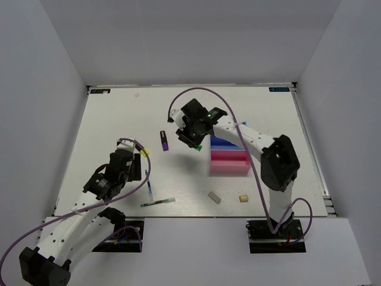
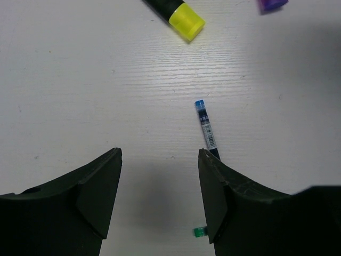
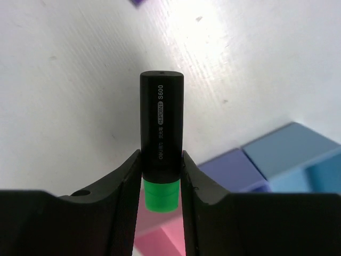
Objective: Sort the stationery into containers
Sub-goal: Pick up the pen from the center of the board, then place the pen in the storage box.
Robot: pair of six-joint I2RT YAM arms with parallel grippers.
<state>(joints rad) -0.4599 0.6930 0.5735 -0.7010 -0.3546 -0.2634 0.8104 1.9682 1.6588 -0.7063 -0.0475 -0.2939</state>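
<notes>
On your white table [image 1: 119, 113] you see a purple-capped highlighter [image 1: 163, 140] near the middle, a yellow-capped highlighter [image 2: 178, 15], a blue-tipped pen [image 1: 148, 186] and a green-tipped pen [image 1: 158, 202] toward the left, a grey eraser [image 1: 214, 197] and a tan eraser [image 1: 243, 198] by the near edge, and the joined trays [image 1: 229, 168] just behind them.

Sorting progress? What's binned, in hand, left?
Binned: nothing visible; the pink tray looks empty. In hand: the right gripper is shut on the green-capped highlighter; the left gripper is open above the blue pen. Remaining: purple highlighter, yellow highlighter, blue pen, green pen, grey eraser, tan eraser.
</notes>
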